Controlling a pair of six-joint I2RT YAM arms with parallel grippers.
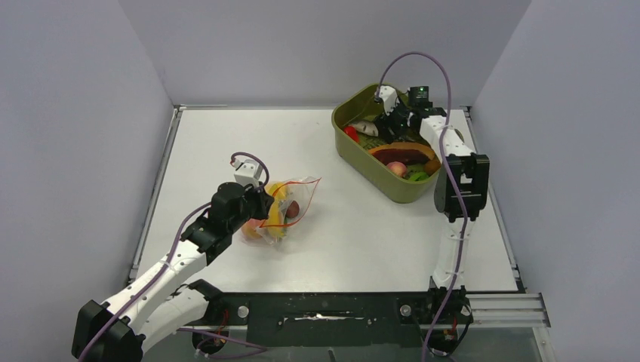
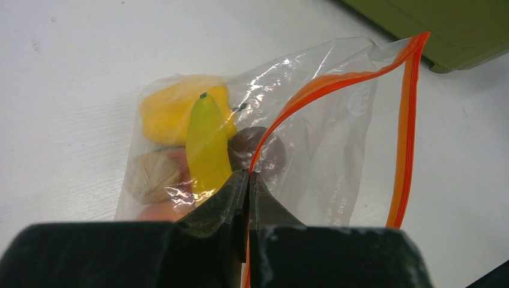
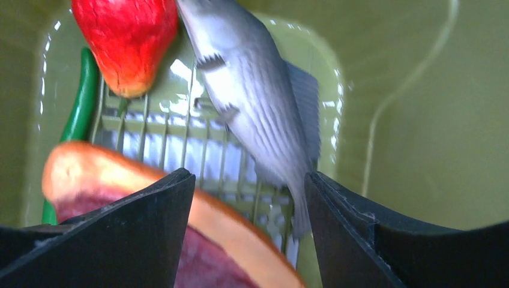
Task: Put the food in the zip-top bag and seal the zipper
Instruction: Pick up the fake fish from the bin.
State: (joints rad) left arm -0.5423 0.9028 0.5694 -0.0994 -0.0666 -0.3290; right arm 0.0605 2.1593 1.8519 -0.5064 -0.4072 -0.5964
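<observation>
Zip-top bag: olive tub at far-right corner, right gripper spread inside; left gripper pinches zipper, mouth gaping, banana within.

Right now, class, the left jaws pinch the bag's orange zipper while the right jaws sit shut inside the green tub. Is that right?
No: the right jaws stand open over the grey fish in the green tub, as the right wrist view shows. The left jaws do pinch the zipper of the bag.
</observation>
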